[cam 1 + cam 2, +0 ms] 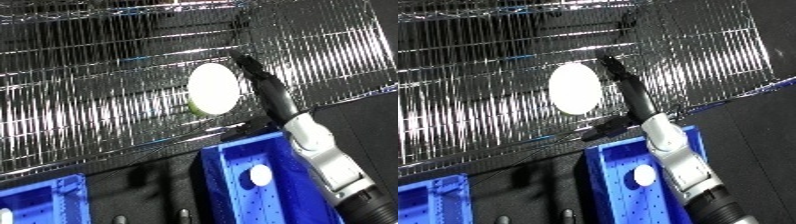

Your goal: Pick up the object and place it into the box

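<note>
Mid-frame, the right hand (617,75) reaches with straight fingers beside the white disc (574,88) on the wire shelf (89,100), holding nothing; the grasp and transfer to the blue bin (226,190) at lower frame remain.

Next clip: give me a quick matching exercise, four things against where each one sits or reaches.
Things:
1. white disc
2. small white object
3. right hand
4. second bin

Places:
A. inside the blue bin at lower centre
B. on the wire rack
C. lower left corner
D. stretched over the rack beside the disc

Pairs: 1-B, 2-A, 3-D, 4-C
</note>
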